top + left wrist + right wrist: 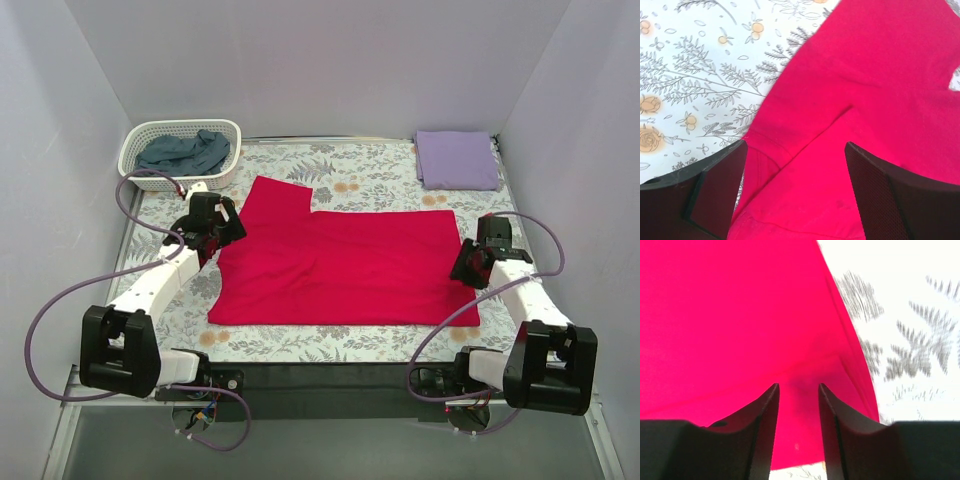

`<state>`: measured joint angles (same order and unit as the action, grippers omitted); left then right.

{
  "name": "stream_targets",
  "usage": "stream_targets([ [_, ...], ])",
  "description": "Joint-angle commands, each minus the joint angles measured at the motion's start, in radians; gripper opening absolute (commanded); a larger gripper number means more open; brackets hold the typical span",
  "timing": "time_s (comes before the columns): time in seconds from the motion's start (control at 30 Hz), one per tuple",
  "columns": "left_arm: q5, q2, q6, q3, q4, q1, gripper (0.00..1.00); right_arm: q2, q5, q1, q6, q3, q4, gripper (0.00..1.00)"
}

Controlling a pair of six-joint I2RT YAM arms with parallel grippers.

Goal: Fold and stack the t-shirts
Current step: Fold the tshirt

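The crimson red t-shirt (345,265) lies spread flat on the middle of the table, with one sleeve pointing to the back left. My left gripper (228,222) is at its left edge. In the left wrist view it (795,145) is wide open well above a folded layer of the red shirt (865,75). My right gripper (465,265) is at the shirt's right edge. In the right wrist view it (798,386) stands narrowly open, low over the red cloth (730,315) near its hem. The lavender t-shirt (457,159) lies folded at the back right. The blue-grey t-shirt (185,152) lies crumpled in a basket.
A white plastic basket (185,124) stands at the back left. The floral table covering (370,175) shows around the shirt. Pale walls close in the left, right and back. Purple cables loop beside both arms.
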<state>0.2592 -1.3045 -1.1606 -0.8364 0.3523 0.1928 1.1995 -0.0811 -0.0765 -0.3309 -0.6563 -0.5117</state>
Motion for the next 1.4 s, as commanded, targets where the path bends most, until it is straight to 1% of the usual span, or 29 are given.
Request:
stream_targets([
  [0.0, -0.063, 0.033, 0.071, -0.030, -0.042, -0.004, 0.74, -0.055, 0.067, 0.012, 0.070, -0.106, 0.134, 0.39],
  [0.03, -0.101, 0.015, 0.082, -0.042, -0.042, -0.004, 0.74, -0.048, 0.073, 0.012, 0.079, -0.124, 0.148, 0.39],
  [0.1, -0.123, -0.012, 0.105, -0.072, -0.041, -0.004, 0.73, -0.003, 0.073, 0.012, 0.111, -0.176, 0.189, 0.40],
  [0.17, -0.112, -0.068, 0.110, -0.121, -0.039, -0.004, 0.73, 0.044, 0.107, 0.012, 0.130, -0.215, 0.213, 0.40],
  [0.2, -0.098, -0.094, 0.110, -0.138, -0.039, -0.004, 0.73, 0.098, 0.110, 0.012, 0.148, -0.233, 0.225, 0.40],
  [0.33, -0.045, -0.232, 0.143, -0.231, -0.039, -0.006, 0.72, 0.239, 0.136, 0.014, 0.193, -0.362, 0.265, 0.40],
  [0.37, -0.049, -0.290, 0.154, -0.271, -0.035, -0.006, 0.72, 0.265, 0.144, 0.014, 0.204, -0.380, 0.268, 0.40],
  [0.4, -0.049, -0.315, 0.162, -0.295, -0.032, -0.007, 0.72, 0.312, 0.152, 0.014, 0.211, -0.400, 0.272, 0.40],
  [0.5, -0.049, -0.406, 0.196, -0.357, -0.030, -0.007, 0.70, 0.377, 0.149, 0.014, 0.236, -0.450, 0.282, 0.39],
  [0.6, -0.041, -0.473, 0.233, -0.394, -0.032, -0.007, 0.69, 0.409, 0.144, 0.014, 0.257, -0.459, 0.305, 0.39],
  [0.8, -0.025, -0.565, 0.266, -0.444, -0.041, -0.009, 0.60, 0.468, 0.141, 0.030, 0.285, -0.468, 0.332, 0.37],
  [0.83, -0.025, -0.582, 0.271, -0.448, -0.041, -0.010, 0.57, 0.472, 0.129, 0.035, 0.288, -0.468, 0.335, 0.36],
  [0.87, -0.025, -0.588, 0.272, -0.452, -0.042, -0.012, 0.48, 0.477, 0.118, 0.038, 0.289, -0.467, 0.338, 0.36],
  [1.03, -0.049, -0.622, 0.280, -0.478, -0.047, -0.039, 0.43, 0.508, 0.107, 0.043, 0.300, -0.477, 0.355, 0.36],
  [1.17, -0.057, -0.653, 0.286, -0.492, -0.038, -0.043, 0.42, 0.532, 0.093, 0.060, 0.309, -0.480, 0.368, 0.35],
  [1.33, -0.048, -0.679, 0.303, -0.497, -0.036, -0.044, 0.44, 0.568, 0.086, 0.075, 0.322, -0.485, 0.372, 0.35],
  [1.37, -0.049, -0.684, 0.306, -0.498, -0.032, -0.044, 0.44, 0.572, 0.063, 0.075, 0.322, -0.491, 0.372, 0.34],
])
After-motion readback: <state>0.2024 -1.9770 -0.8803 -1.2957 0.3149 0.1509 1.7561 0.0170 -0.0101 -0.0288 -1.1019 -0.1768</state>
